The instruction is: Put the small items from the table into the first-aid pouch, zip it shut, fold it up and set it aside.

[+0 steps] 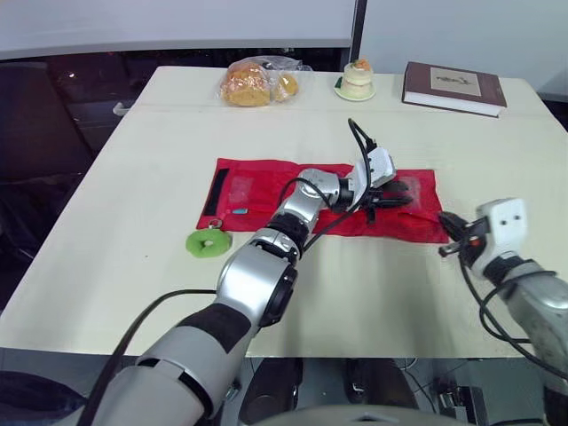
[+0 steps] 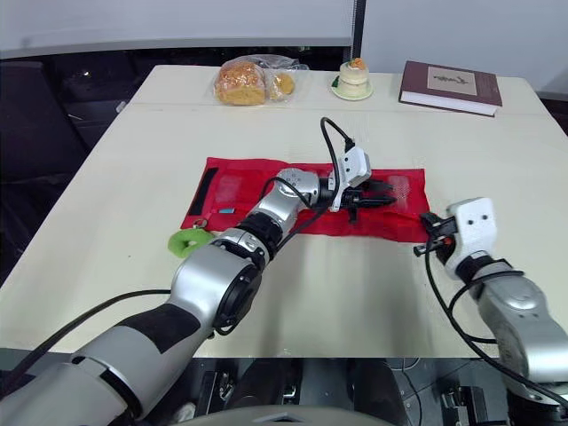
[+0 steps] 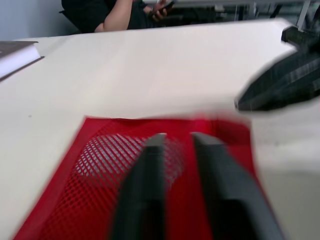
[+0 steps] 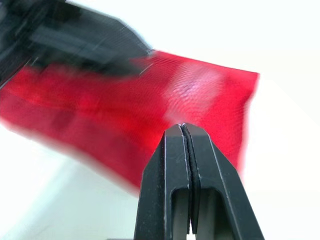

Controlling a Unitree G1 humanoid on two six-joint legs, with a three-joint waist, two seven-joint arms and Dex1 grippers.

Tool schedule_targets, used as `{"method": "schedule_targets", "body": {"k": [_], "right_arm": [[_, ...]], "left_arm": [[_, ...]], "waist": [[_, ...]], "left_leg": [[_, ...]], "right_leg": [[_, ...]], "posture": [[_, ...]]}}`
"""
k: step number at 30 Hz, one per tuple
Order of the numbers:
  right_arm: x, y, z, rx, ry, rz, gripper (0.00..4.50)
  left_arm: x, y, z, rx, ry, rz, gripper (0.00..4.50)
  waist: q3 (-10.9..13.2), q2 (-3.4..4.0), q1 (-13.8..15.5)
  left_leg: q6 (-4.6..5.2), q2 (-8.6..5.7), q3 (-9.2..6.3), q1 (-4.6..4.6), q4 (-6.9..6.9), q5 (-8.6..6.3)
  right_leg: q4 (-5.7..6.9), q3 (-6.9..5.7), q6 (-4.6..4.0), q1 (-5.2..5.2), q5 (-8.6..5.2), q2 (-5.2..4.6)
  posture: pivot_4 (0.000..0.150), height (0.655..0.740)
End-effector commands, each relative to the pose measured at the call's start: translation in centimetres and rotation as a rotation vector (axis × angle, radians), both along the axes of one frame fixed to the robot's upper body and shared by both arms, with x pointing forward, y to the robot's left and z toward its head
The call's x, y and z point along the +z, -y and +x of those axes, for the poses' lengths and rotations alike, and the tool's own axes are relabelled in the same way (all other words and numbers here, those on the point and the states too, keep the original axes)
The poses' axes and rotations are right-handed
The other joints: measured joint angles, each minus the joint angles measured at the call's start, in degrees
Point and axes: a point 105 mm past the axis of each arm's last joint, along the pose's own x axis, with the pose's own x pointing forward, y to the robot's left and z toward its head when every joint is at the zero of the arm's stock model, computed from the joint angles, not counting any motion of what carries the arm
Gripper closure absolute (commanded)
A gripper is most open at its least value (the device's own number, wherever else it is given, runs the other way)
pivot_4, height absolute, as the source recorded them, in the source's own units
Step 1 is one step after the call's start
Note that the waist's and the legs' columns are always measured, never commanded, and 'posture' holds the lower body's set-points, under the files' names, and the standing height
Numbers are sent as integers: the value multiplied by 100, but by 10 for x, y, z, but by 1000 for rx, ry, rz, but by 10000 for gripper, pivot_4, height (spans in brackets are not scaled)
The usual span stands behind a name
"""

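left gripper [image 1: 388,197]: jaws narrowly spread over pouch [image 1: 266,186] | right gripper [image 1: 448,235]: jaws pressed together, empty | risk: mesh [image 3: 115,155] is snagged, pouch is dragged

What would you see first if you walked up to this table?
The bright red pouch jumps out first. It lies opened flat in the middle of the table, with the left gripper open above its right part. Next comes the right gripper, shut on nothing beside the pouch's right edge. A small green item sits at the pouch's near left corner.
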Motion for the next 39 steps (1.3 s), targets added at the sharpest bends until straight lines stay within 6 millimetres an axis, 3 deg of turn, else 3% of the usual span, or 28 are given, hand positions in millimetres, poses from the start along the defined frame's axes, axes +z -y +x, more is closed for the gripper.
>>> {"method": "schedule_targets", "body": {"k": [1,3,4,9,12,14,20,21,25,28,29,31,32,34,36,39], "right_arm": [[8,12,-9,-45,28,25,45000],[0,17,-12,-62,-1,41,45000],[-3,17,-12,-59,-16,55,38636],[-16,15,-9,-61,-77,148,20108],[-28,18,4,-85,-136,208,7883],[-32,20,9,-95,-156,233,686],[-44,12,19,-33,-240,290,686],[-45,10,20,-14,-247,288,2770],[-41,28,18,-12,-249,194,15666],[-37,52,13,-49,-253,129,30997],[-36,61,11,-68,-257,99,32201],[-34,85,6,-133,-266,26,42328],[-31,103,2,-190,-271,-26,44813],[-25,135,-4,-311,-272,-123,44813],[-20,150,-6,-377,-260,-182,44813],[-12,140,2,-363,-206,-75,44813]], "left_arm": [[17,-5,-5,-72,25,-64,16865],[19,-18,-7,-122,20,-71,7482],[20,-26,-9,-144,20,-72,832],[22,-69,-12,-194,35,-38,0],[25,-114,-19,-185,37,14,0],[28,-127,-26,-184,38,29,0],[42,-155,-49,-160,47,29,0],[45,-158,-54,-153,54,25,0],[54,-164,-64,-118,81,19,0],[59,-166,-69,-105,81,16,0],[60,-167,-71,-100,79,16,0],[61,-171,-74,-89,73,21,0],[61,-174,-75,-78,70,25,0],[59,-178,-78,-57,63,32,0],[59,-179,-80,-43,57,27,0],[57,-178,-81,-25,52,18,0]], "waist": [[0,0,-3],[-1,2,-11],[-1,3,-19],[-2,7,-42],[-3,11,-103],[-3,14,-107],[-2,19,8],[-3,19,-2],[-3,24,2],[-3,24,13],[-3,24,12],[-3,25,9],[-3,26,5],[-3,26,3],[-3,26,1],[-3,26,-9]], "left_leg": [[0,-1,1,0,-1,0],[0,1,2,1,-4,0],[-1,3,4,2,-5,0],[-1,11,4,4,-5,0],[-2,13,6,4,-6,1],[-2,16,9,4,-7,1],[-3,12,6,2,-5,2],[-3,12,5,2,-5,2],[-3,15,6,4,-6,2],[-3,14,6,3,-5,1],[-2,13,6,4,-5,1],[-2,13,7,5,-6,1],[-2,13,8,5,-6,1],[-2,14,11,7,-7,1],[-2,14,14,8,-7,1],[-3,21,13,10,-7,2]], "right_leg": [[0,0,0,-1,0,0],[0,1,0,-1,0,2],[0,2,0,-2,0,2],[2,4,-1,-1,0,2],[0,7,-1,-1,0,2],[3,13,-1,-5,0,1],[-1,10,-1,-3,0,-3],[0,10,-1,-3,0,-3],[0,10,-1,-3,0,-1],[-2,8,-1,-1,0,-2],[-2,9,-1,0,0,-2],[-3,9,-1,1,0,-2],[-3,9,-1,1,0,-1],[-2,12,-1,1,0,-1],[-3,14,-1,1,0,-1],[-3,13,-1,3,0,4]], "posture": [[1500,7289],[1500,7289],[1500,7289],[1500,7289],[1500,7289],[1500,7289],[1500,7289],[1500,7289],[1500,7289],[1500,7289],[1500,7289],[1500,7289],[1500,7289],[1500,7289],[1500,7289],[1500,7289]]}}
